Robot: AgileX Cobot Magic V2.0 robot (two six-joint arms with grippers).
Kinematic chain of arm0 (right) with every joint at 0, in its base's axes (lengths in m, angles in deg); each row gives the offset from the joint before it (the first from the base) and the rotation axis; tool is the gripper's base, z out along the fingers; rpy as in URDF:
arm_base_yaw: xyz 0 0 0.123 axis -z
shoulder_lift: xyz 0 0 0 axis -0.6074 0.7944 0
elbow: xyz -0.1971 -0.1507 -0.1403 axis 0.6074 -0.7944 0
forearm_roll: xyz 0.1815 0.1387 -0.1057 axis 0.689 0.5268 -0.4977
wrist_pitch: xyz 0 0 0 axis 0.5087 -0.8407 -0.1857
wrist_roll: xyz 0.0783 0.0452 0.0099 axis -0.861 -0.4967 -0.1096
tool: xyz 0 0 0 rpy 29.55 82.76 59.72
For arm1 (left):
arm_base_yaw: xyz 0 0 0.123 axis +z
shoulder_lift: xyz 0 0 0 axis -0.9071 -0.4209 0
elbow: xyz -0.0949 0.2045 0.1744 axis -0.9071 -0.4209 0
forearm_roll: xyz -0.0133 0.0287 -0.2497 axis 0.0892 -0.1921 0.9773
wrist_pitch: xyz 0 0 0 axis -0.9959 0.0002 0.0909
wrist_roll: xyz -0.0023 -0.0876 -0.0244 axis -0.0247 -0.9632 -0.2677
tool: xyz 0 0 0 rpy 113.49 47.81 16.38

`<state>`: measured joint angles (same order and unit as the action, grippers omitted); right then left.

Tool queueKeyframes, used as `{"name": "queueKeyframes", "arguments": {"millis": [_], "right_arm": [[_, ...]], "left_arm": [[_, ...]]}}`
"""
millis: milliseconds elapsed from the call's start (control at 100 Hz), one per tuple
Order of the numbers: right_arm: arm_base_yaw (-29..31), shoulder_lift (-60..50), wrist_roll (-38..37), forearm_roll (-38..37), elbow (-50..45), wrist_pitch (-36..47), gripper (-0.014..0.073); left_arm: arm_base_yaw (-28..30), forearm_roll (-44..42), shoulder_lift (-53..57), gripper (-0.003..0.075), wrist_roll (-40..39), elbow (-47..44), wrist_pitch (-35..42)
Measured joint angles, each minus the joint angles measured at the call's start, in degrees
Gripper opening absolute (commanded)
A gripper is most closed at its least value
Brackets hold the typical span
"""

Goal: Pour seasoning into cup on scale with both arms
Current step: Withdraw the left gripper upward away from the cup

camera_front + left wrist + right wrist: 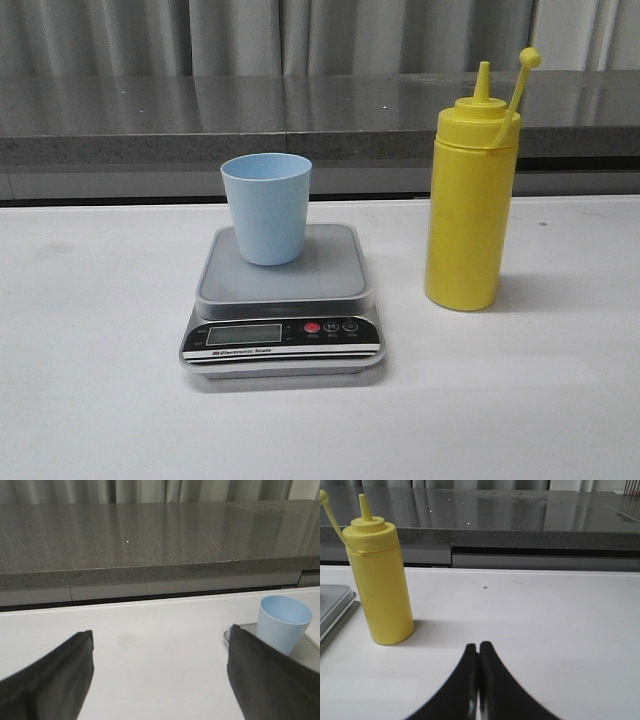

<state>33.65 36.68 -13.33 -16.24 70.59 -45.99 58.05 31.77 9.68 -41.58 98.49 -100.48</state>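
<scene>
A: Front view, from the left: what stands on the worktop (90, 400)?

B: First the scale (283, 300), its black panel with the display and red button facing the camera. The light blue cup (266, 207) stands upright on the grey platform, toward the rear and a little left of centre. Well apart to the right, directly on the white surface, stands the yellow seasoning bottle (471, 205), upright, taller than the cup, its pointed nozzle bare and the ball-tipped cap sticking up on its tether beside it.

A: Are the arms in that view?

B: No, only the wrist cameras show them. The left hand (160, 675) has its two black fingers (55, 675) spread wide with nothing between them but bare worktop; the cup and a corner of the scale sit just past one finger.

A: And the right one?

B: The right hand (478, 680) has its fingers pressed together, tips meeting, gripping nothing. It sits well above the white surface, the bottle off to one side and clear of it, with the edge of the scale beyond.
</scene>
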Motion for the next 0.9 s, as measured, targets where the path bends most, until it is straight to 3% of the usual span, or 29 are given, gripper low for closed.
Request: {"name": "queueKeyframes", "arguments": {"millis": [170, 420, 690, 900], "right_arm": [[0.0, 0.0, 0.0, 0.0, 0.0, 0.0, -0.0067], [0.0, 0.0, 0.0, 0.0, 0.0, 0.0, -0.0067], [0.0, 0.0, 0.0, 0.0, 0.0, 0.58, -0.0067], [0.0, 0.0, 0.0, 0.0, 0.0, 9.16, -0.0067]], "left_arm": [[0.0, 0.0, 0.0, 0.0375, 0.0, -0.04, 0.21], [0.0, -0.27, 0.0, -0.0013, 0.0, -0.04, 0.33], [0.0, -0.41, 0.0, -0.002, 0.0, -0.04, 0.33], [0.0, -0.41, 0.0, -0.002, 0.0, -0.04, 0.42]]}}
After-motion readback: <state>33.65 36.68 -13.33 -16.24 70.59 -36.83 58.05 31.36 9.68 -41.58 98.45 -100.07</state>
